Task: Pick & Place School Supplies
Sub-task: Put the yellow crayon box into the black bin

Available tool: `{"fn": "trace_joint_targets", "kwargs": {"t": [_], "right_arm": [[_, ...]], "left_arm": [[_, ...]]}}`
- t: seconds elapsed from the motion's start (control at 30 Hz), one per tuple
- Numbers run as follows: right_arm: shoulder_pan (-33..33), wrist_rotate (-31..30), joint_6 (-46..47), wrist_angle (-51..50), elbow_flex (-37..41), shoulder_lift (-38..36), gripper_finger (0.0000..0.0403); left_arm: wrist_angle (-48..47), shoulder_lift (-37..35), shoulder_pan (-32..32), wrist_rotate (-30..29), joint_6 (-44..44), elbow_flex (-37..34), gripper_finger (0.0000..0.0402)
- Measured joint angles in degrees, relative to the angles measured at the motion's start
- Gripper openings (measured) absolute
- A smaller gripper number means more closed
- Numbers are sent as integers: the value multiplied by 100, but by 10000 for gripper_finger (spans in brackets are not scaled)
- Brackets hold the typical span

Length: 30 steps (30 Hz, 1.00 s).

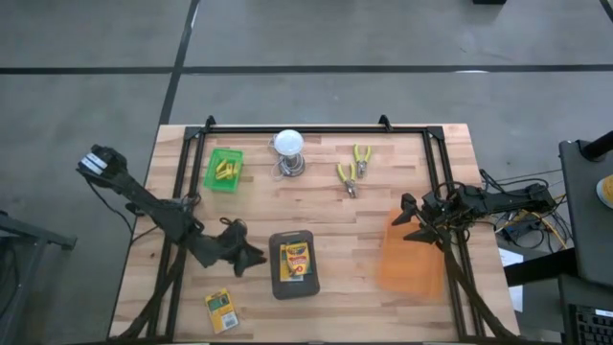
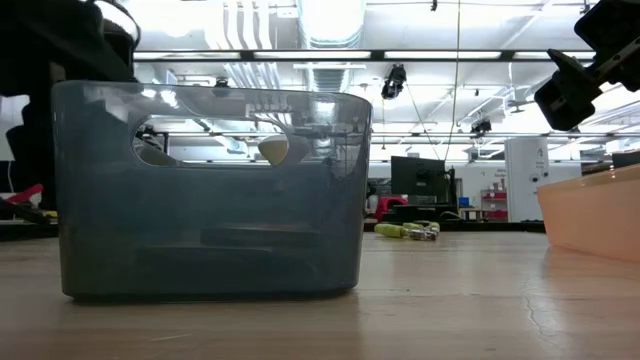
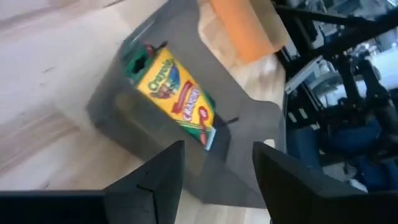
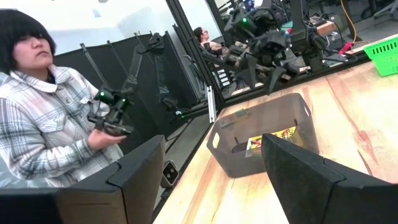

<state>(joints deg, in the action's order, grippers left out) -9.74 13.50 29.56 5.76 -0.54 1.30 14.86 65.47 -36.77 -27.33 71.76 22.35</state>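
crayon box (image 1: pixel 297 261) in grey bin (image 1: pixel 274 278), green basket (image 1: pixel 213 180) likely sticks

Two dark arms of jointed, angular segments: the left arm (image 1: pixel 158 206) carries a pale, whitish block at its outer end, and the right arm (image 1: pixel 498 201) trails a bundle of black and yellow cables off the table edge. Each ends in a gripper with two flat, matte black fingers, broad and wedge-shaped; the left gripper (image 3: pixel 214 180) and the right gripper (image 4: pixel 211 180) show them with squared, bevelled edges. Behind the table a person (image 4: pixel 46 118) wears a grey-and-white plaid shirt and holds a dark controller with small green lights.
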Motion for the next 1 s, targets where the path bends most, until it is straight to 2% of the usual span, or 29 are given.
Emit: {"fn": "trace_joint_targets", "kwargs": {"t": [0.07, 0.23, 0.4, 0.53, 0.57, 0.63, 0.7, 0.83, 0.93, 1.0], "right_arm": [[-2, 0, 0, -1, 0, 0, 259], [0, 1, 0, 0, 0, 0, 260], [-1, 0, 0, -2, 0, 0, 266], [0, 0, 0, 0, 0, 0, 267], [0, 0, 0, 0, 0, 0, 266], [0, 0, 0, 0, 0, 0, 264], [0, 1, 0, 0, 0, 0, 262], [0, 0, 0, 0, 0, 0, 258], [0, 0, 0, 0, 0, 0, 259], [0, 2, 0, 0, 0, 4, 260]], "left_arm": [[-11, -2, 161, 441, -88, 24, 193], [356, 2, 893, 2070, -360, -20, 193], [2079, -4, 1450, 3352, -2161, -15, 193], [2617, -5, 1759, 4925, -2963, -11, 193], [2669, -4, 1813, 5142, -3105, -13, 193], [2804, -4, 1911, 5180, -3390, -13, 193], [3019, 3, 2008, 4869, -3617, -13, 193], [3438, 25, 2010, 3357, -3638, -13, 193], [3026, -69, 2009, 2918, -2857, -21, 193], [2299, -187, 2010, 2916, -1755, -24, 193]]}}
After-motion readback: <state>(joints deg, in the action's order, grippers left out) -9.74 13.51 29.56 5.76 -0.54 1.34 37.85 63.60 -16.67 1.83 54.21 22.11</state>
